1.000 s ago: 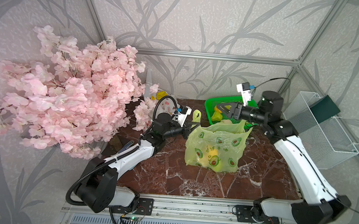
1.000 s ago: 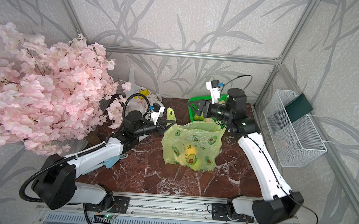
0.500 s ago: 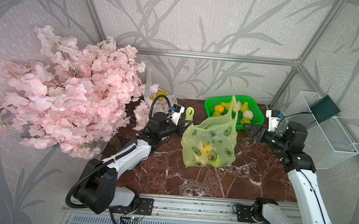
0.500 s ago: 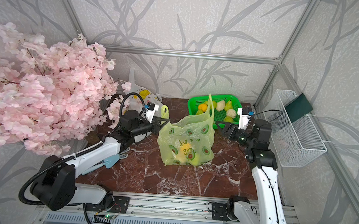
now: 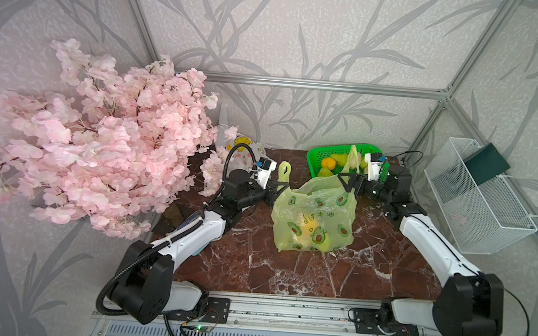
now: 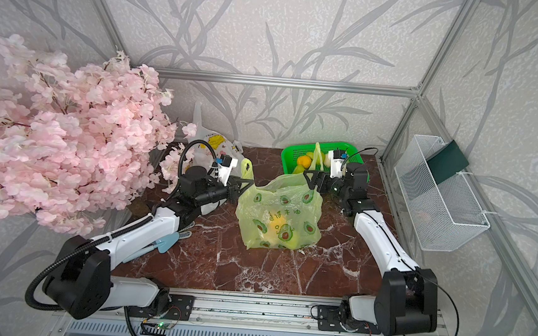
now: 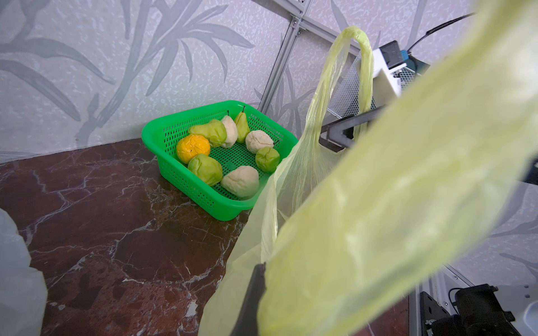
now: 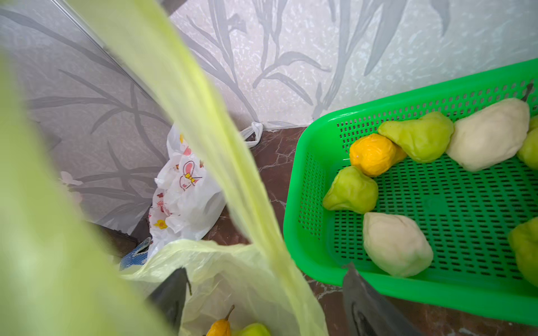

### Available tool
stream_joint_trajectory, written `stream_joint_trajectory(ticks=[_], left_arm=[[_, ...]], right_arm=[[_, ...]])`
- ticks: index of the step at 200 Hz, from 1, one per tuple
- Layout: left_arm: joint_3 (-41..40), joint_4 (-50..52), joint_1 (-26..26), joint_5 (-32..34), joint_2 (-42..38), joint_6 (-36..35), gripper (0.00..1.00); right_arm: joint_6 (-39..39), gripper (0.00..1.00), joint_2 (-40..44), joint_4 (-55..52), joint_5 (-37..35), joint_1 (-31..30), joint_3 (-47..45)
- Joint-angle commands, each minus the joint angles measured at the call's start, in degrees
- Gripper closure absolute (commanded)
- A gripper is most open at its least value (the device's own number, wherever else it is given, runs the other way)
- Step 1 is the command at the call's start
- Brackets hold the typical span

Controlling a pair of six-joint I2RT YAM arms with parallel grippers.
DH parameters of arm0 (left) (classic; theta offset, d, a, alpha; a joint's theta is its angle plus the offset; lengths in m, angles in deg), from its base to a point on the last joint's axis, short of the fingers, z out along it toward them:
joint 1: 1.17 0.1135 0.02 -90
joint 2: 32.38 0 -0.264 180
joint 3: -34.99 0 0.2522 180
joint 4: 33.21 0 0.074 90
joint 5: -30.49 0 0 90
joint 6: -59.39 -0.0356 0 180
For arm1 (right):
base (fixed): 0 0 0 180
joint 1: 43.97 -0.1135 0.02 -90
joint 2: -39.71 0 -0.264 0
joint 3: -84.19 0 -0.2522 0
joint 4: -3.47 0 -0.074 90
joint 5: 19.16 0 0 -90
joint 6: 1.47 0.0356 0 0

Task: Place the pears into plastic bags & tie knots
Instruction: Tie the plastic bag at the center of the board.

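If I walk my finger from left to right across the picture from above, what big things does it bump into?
pink blossoms → avocado bag → wire basket

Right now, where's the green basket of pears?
In both top views, the green basket sits at the back edge of the table on the robot's right, just behind the avocado-print bag and the right tool.

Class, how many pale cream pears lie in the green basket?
3. One cream pear sits beside the upright green pear, another beside a round green pear, the third nearest the yellow-green bag, all in the basket. The bag may hide more.
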Motion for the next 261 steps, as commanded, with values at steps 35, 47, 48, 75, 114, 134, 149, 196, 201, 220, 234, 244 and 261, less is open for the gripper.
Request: stream_joint_trajectory(ticks=[35,47,48,75,114,134,149,196,201,220,234,244,261], left_arm=[[0.0,-1.0,0.1,-1.7,-1.4,1.4,1.0],[0.0,-1.2,0.1,-1.7,-1.3,1.7,1.0],[0.0,-1.2,0.0,-1.7,-1.3,1.8,1.0],[0.7,-0.8,0.0,-1.6,-1.4,2.8,1.0],[9.7,19.3,-0.1,-0.8,-1.2,0.9,1.0],[14.0,27.4,0.0,-2.7,1.2,-1.4,1.0],[19.2,34.1,0.1,-4.8,4.6,-5.3,1.0],[37.1,51.9,0.5,-20.2,18.8,-15.8,0.99],[38.1,52.4,0.4,-21.5,19.5,-16.3,0.98],[38.2,52.7,0.5,-26.8,20.0,-19.8,0.93],[37.1,51.5,0.5,-28.8,19.5,-21.6,0.87],[37.0,51.3,0.5,-30.1,19.7,-22.5,0.82],[36.6,51.1,0.4,-31.7,19.6,-23.8,0.75]], right_arm=[[-0.5,0.37,-10.2,14.7,3.3,-0.9,4.9],[0.9,0.52,-11.1,17.2,4.1,-0.9,4.5],[0.9,0.53,-11.2,17.2,4.1,-0.9,4.5],[-1.0,0.82,-10.5,16.8,3.5,-1.6,3.8],[-11.2,0.98,-2.1,4.9,-2.5,-6.1,2.8],[-20.0,1.0,2.8,-5.0,-8.9,-11.2,3.4],[-25.5,1.0,6.4,-10.8,-13.4,-15.2,3.6],[-40.0,1.0,11.2,-24.5,-19.6,-26.1,8.4],[-41.2,1.0,10.5,-26.4,-20.5,-26.8,9.7],[-44.4,1.0,7.4,-31.8,-22.8,-29.0,13.7],[-45.2,1.0,5.8,-33.1,-22.1,-29.3,15.3],[-45.4,1.0,4.7,-33.7,-21.6,-29.5,16.3],[-45.9,1.0,2.2,-35.7,-20.6,-29.8,18.9]])
